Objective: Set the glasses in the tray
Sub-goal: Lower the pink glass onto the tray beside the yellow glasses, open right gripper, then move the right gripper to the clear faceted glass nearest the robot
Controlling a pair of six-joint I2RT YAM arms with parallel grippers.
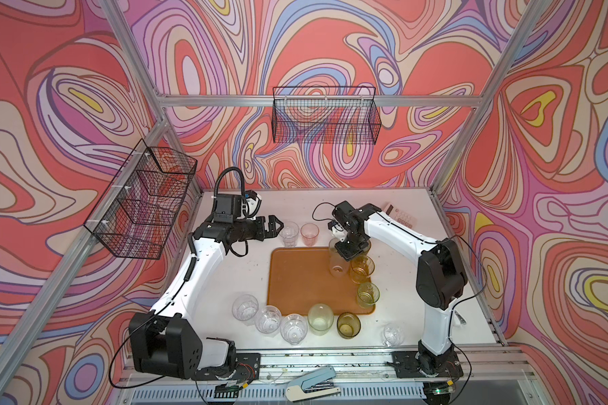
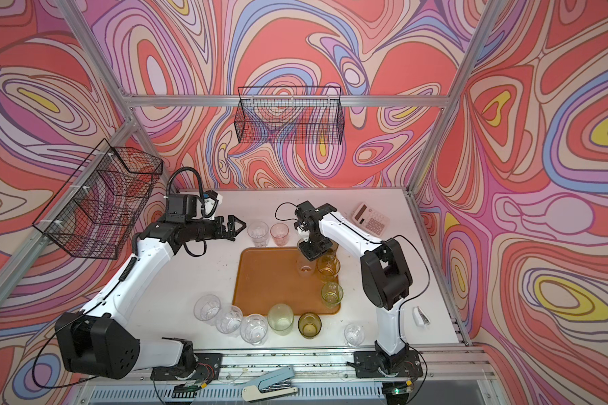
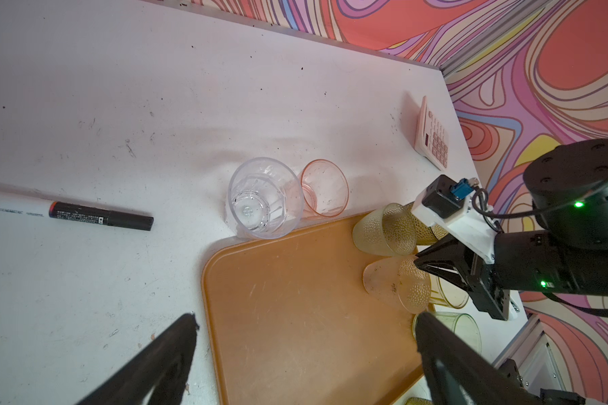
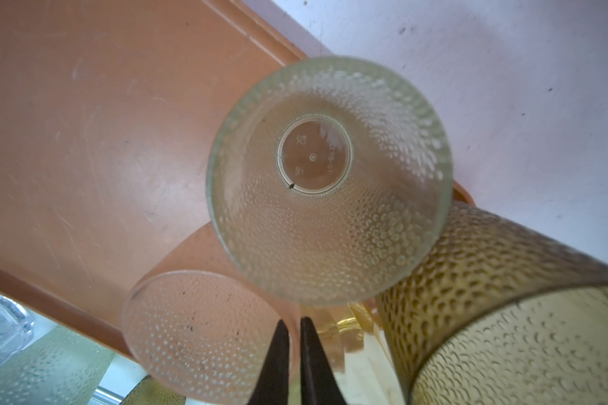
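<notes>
The orange-brown tray (image 1: 302, 280) (image 2: 271, 280) lies mid-table. At its far right corner my right gripper (image 1: 344, 258) (image 4: 293, 324) points down, shut on the rim of a pale dotted glass (image 1: 338, 266) (image 3: 394, 280) that stands on the tray. A yellowish dotted glass (image 4: 327, 175) and a brown one (image 4: 488, 298) stand close by. An amber glass (image 1: 362, 268) and a green one (image 1: 368, 294) line the tray's right side. My left gripper (image 1: 282, 224) (image 3: 306, 317) is open and empty beside a clear glass (image 1: 289, 233) and a pink glass (image 1: 309, 233) on the table.
Off the tray's near edge stand three clear glasses (image 1: 268, 319), a pale green one (image 1: 321, 318), an olive one (image 1: 348, 324) and another clear one (image 1: 393, 335). A marker (image 3: 85, 214), a calculator (image 2: 371, 219), a stapler (image 1: 311, 384) and wire baskets (image 1: 325, 115) are around.
</notes>
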